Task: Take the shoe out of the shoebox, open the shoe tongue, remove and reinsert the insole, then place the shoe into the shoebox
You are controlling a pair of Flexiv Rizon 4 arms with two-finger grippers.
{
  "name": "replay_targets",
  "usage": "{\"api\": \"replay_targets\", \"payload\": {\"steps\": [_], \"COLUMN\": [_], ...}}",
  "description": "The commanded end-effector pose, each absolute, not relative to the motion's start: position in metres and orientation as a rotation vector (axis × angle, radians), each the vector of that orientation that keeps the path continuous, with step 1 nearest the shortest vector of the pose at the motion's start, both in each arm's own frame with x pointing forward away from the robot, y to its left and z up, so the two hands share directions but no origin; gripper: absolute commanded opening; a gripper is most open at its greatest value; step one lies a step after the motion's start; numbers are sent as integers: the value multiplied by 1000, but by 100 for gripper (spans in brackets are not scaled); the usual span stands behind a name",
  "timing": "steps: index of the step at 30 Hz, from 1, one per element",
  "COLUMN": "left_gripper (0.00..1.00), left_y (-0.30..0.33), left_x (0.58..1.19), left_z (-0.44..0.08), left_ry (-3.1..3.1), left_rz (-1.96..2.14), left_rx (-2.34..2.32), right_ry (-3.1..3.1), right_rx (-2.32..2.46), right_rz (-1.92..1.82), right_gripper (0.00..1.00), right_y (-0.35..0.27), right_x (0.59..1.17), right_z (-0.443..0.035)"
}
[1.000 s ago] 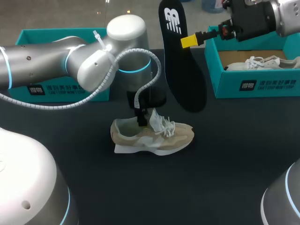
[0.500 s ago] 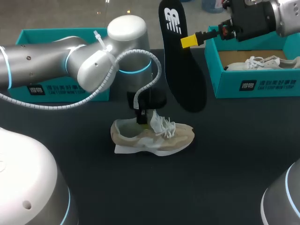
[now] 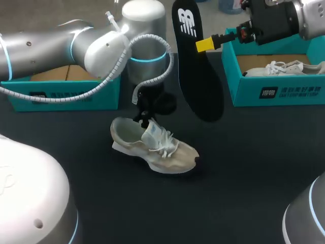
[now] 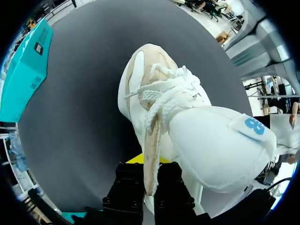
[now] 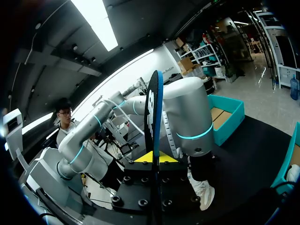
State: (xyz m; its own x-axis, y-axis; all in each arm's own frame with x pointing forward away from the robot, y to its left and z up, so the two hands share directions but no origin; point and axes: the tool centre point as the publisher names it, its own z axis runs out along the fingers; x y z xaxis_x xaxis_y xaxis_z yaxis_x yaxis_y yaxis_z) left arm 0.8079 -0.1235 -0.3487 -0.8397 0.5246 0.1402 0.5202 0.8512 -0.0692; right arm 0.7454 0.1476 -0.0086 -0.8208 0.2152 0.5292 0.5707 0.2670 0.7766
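Swung leftward, the shoe [image 3: 152,145] sits under the left gripper [image 4: 150,171], seemingly pinching the side edge of its opening (right gripper [image 3: 203,44] clamps the insole [image 3: 195,71]).

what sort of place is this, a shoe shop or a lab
Most likely a robot test bench, not a shop: the left gripper grips a sneaker on a dark table, the right gripper holds up an insole, beside two teal shoeboxes.

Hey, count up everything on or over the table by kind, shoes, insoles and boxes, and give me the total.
Shoes: 2, the beige sneaker with white laces and the white sneaker lying in the right box
Insoles: 1, the black foam insole
Boxes: 2, the left teal cardboard shoebox and the right teal cardboard shoebox
Total: 5
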Motion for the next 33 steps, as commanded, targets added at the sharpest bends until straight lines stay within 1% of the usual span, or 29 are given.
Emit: {"api": "replay_targets", "payload": {"steps": [1,4,8,10,12,24,33], "left_gripper": [0,0,0,0,0,0,0], "left_y": [-126,-125,-125,-123,-120,-116,-116], "left_x": [816,816,818,820,823,828,825], "left_z": [-343,-341,-336,-329,-323,-327,-319], "left_ry": [-2553,-2482,-2520,-2681,-2902,-2855,-2600], "left_rz": [-45,-43,-29,93,193,226,82], "left_rx": [-1371,-1532,-1631,-1527,-1231,-1253,-1502], "right_ry": [-2226,-2226,-2226,-2226,-2226,-2226,-2226], "right_rx": [-720,-720,-720,-720,-720,-720,-720], "right_rz": [-1568,-1568,-1568,-1568,-1568,-1568,-1568], "right_gripper": [0,0,0,0,0,0,0], "right_y": [149,149,149,149,149,149,149], "right_x": [747,747,747,747,747,747,747], "right_z": [-9,-9,-9,-9,-9,-9,-9]}}
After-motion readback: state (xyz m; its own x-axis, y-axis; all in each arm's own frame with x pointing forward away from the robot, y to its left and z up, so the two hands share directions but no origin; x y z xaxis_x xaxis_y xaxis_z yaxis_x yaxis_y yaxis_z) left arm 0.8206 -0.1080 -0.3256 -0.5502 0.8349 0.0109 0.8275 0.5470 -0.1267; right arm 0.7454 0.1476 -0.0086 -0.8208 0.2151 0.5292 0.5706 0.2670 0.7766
